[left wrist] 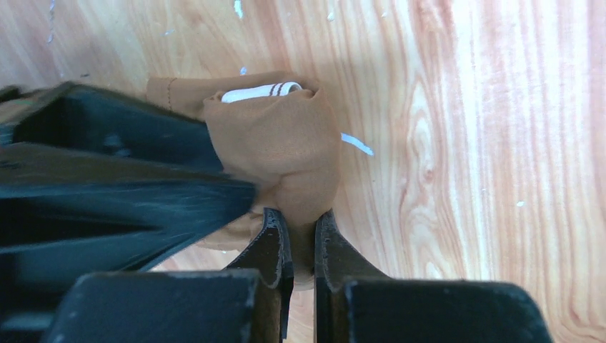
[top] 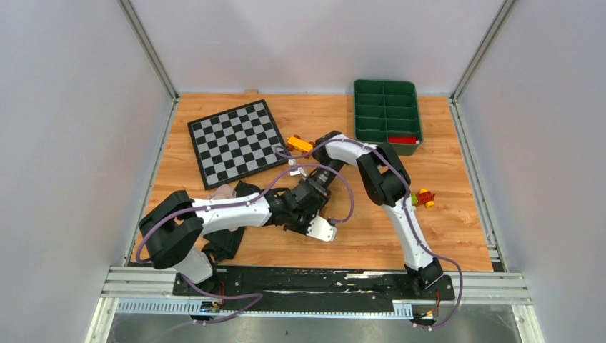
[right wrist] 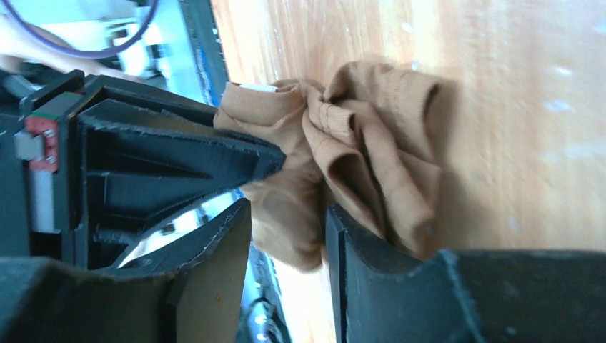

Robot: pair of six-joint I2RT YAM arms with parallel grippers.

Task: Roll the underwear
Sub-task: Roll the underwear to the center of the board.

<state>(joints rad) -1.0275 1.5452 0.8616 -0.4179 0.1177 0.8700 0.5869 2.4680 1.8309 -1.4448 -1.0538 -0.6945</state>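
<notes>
Tan underwear (left wrist: 275, 153) bundle pinched in left tool (left wrist: 300, 218); right tool (right wrist: 288, 214) parted loosely around it. Roll to be kept tight while regripped.

top: tan underwear (left wrist: 279, 150) hidden beneath left claw (left wrist: 304, 246) and right claw (right wrist: 289, 236) | black underwear (top: 226, 244) half under left arm (top: 221, 211) | left wrist: blurred dark shape (left wrist: 107, 186) covers cloth's left

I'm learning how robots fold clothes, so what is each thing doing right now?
Tan-brown cloth underwear with cream waistband: bunched up, pinched at one end.
Left gripper: shut on the tan-brown underwear.
Right gripper: open, fingers astride the same cloth.
Pale pink-beige cloth underwear: crumpled, not rolled.
Checkerboard mat: lying flat.
</notes>
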